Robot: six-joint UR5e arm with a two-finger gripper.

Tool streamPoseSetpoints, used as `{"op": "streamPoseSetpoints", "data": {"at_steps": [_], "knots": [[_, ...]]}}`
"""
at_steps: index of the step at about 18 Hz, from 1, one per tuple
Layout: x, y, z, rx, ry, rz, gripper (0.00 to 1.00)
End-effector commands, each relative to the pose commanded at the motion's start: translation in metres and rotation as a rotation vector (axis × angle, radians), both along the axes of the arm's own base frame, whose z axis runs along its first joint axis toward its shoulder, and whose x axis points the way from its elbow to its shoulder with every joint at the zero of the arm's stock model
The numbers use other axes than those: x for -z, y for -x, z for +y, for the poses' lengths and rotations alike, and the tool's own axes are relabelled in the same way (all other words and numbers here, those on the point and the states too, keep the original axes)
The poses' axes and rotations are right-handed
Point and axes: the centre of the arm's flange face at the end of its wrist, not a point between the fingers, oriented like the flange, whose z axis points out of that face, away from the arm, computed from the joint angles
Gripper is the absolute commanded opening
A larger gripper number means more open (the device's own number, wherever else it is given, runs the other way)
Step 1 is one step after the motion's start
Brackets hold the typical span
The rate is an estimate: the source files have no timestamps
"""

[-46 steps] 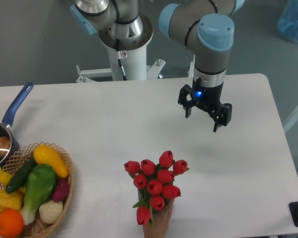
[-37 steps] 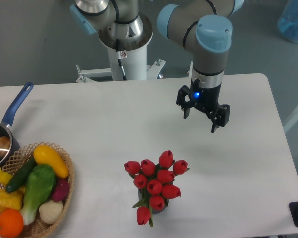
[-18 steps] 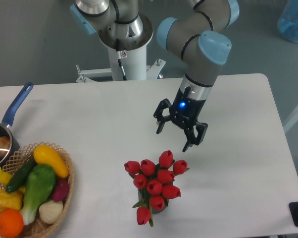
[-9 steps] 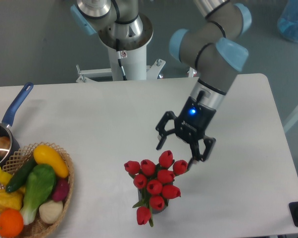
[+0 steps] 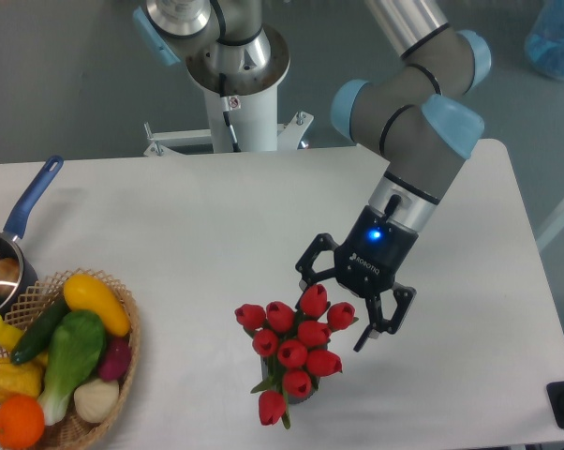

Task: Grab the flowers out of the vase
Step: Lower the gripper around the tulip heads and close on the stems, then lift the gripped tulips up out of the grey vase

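Note:
The flowers (image 5: 294, 348), a bunch of red tulip buds with green leaves, stand near the table's front edge. The vase (image 5: 301, 394) is almost wholly hidden under them; only a dark sliver shows at the bottom. My gripper (image 5: 336, 312) is open, its black fingers spread on either side of the bunch's upper right buds. One finger (image 5: 307, 267) is at the upper left of the top bud, the other (image 5: 370, 333) to the right of the bunch. It holds nothing.
A wicker basket (image 5: 116, 373) of vegetables sits at the front left. A blue-handled saucepan (image 5: 20, 217) is at the left edge. The robot's white base (image 5: 240, 103) stands behind the table. The table's right edge (image 5: 535, 272) is near the arm.
The gripper has moved from the table's back right forward to the flowers, staying open. It now straddles the top right buds. A hand at the vase in the earliest frame has gone.

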Motion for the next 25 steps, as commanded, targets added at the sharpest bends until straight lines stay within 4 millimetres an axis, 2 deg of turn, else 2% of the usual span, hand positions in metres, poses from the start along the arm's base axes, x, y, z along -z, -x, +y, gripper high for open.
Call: {"op": "streamPoseSetpoints", "data": {"at_steps": [3, 9, 10, 12, 14, 21, 25], "knots": [[0.005, -0.003, 0.008, 0.040, -0.093, -0.075, 1.00], [0.007, -0.003, 0.007, 0.045, -0.109, -0.086, 0.99], [0.007, -0.003, 0.007, 0.047, -0.109, -0.083, 0.83], [0.010, -0.003, 0.005, 0.041, -0.102, -0.092, 0.35], [0.012, -0.005, 0.005, 0.044, -0.101, -0.094, 0.11], [-0.006, 0.001, -0.007, 0.026, -0.133, -0.090, 0.09], [-0.016, 0.007, -0.015, 0.005, -0.189, -0.160, 0.09]]}}
